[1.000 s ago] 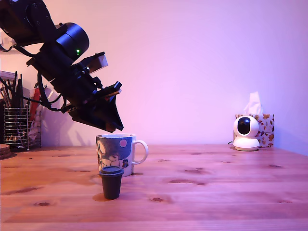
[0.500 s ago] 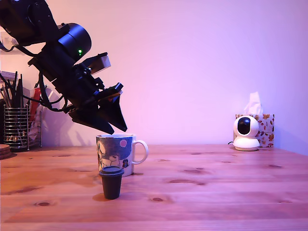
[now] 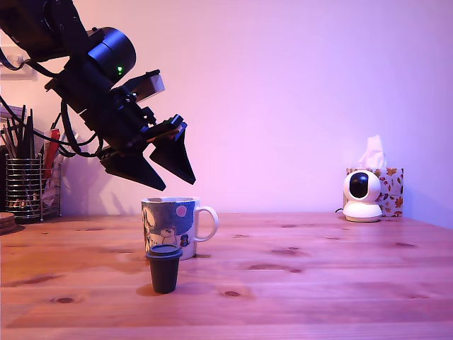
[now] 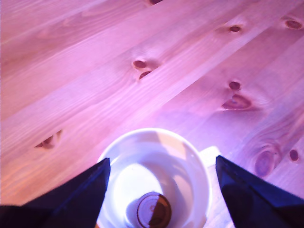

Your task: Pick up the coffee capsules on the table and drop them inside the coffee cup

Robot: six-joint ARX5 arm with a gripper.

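Exterior view shows the black gripper [image 3: 172, 178] hanging in the air just above the coffee cup [image 3: 170, 226], tilted down toward it, its two pointed fingers [image 3: 177, 154] spread apart with nothing between them. The white cup stands upright on the wooden desk [image 3: 318, 276], its loop handle toward the exterior view's right. Just in front of the cup, close to its base, the dark capsule [image 3: 164, 268] stands on the desk with its wider lid up. From the wrist view, a small round brown spot [image 4: 154, 210] lies at the bottom of the cup, seen between the two dark fingertips [image 4: 88, 187]. At the exterior view's left edge stands a wire pen holder [image 3: 23, 188]; far to the right are a small white camera [image 3: 362, 197] and a tissue box [image 3: 388, 185] behind it
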